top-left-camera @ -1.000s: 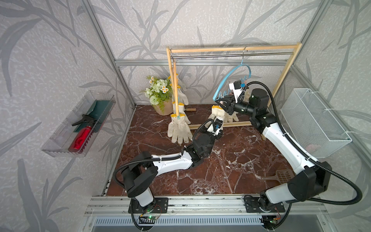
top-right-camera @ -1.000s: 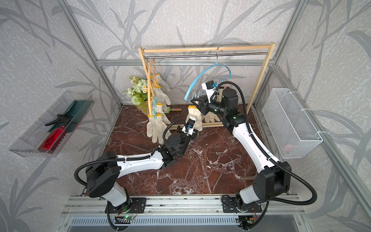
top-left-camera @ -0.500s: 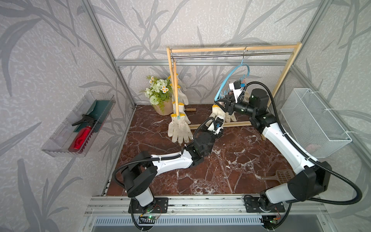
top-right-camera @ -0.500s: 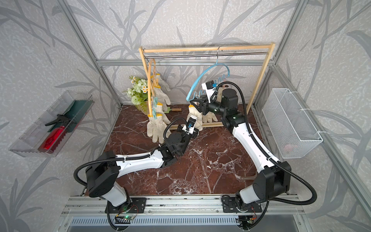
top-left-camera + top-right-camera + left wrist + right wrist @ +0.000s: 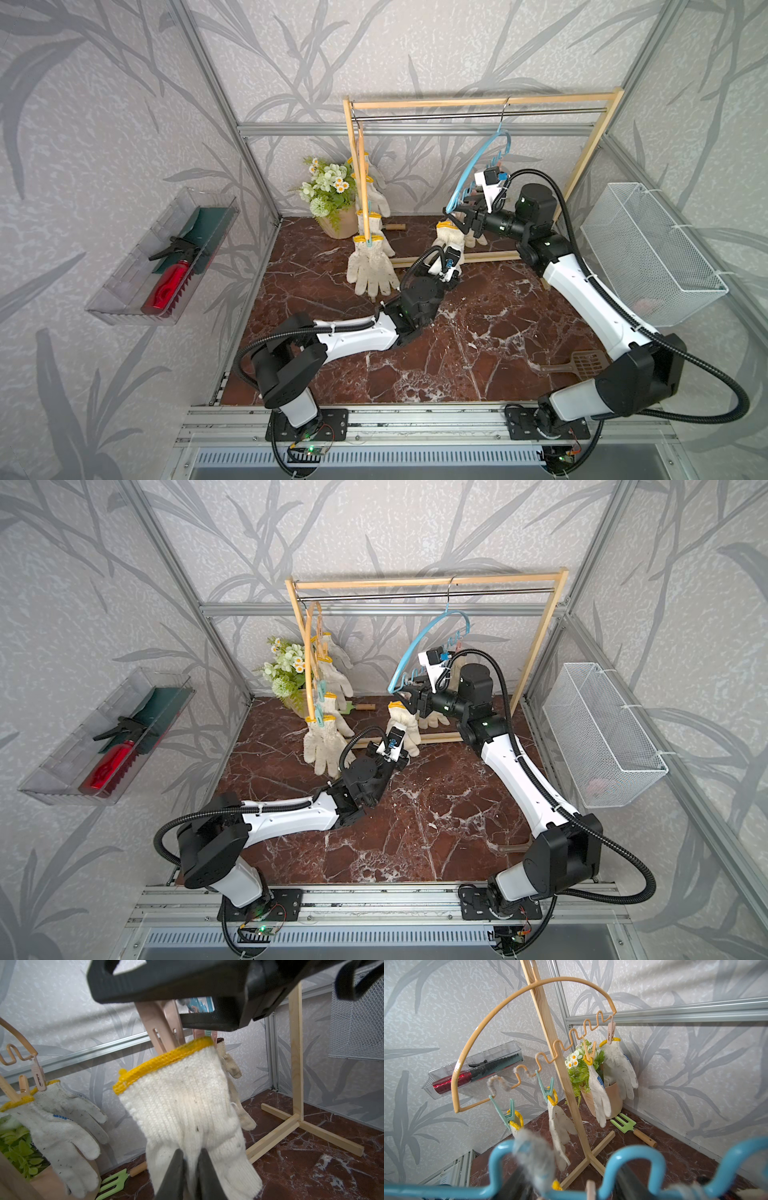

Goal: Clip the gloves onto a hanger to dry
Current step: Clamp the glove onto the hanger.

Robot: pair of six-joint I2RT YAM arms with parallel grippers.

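Top views, rack: a pale wooden clothes rack with a metal rail [image 5: 478,102] stands at the back of the brown marble bench [image 5: 478,332].
Top views, hangers: a blue wire hanger with a wavy lower bar [image 5: 473,166] hangs right of the rail's middle. A tan wire hanger of the same shape [image 5: 360,166] hangs at the rail's left end, carrying other off-white gloves [image 5: 370,270].
Top views, glove: an off-white knitted glove with a yellow cuff [image 5: 405,721] hangs cuff-up under the blue hanger's low end, between the two hands.
Top views, hands: the right hand [image 5: 459,216] is at the cuff. The left hand [image 5: 448,259] reaches up to the glove's lower part.
Left wrist, glove: a pale pink plastic peg [image 5: 160,1024] bites the glove [image 5: 182,1105] at its cuff.
Left wrist, left hand: the left hand [image 5: 192,1155] has its fingers [image 5: 176,1167] a narrow slit apart, with glove fabric in the slit. I cannot tell whether they pinch it.
Left wrist, right hand: the right hand [image 5: 141,1004] has its jaws clearly parted, one on either side of the peg's top end, not closed on it.
Right wrist, near: the blue hanger's wavy bar [image 5: 633,1159] crosses the foreground, blurred. The right hand's dark fingers [image 5: 627,1180] stand wide apart, with the yellow cuff and the pink peg between them.
Right wrist, far: the tan hanger [image 5: 455,1088] holds four gloves, one peg each.
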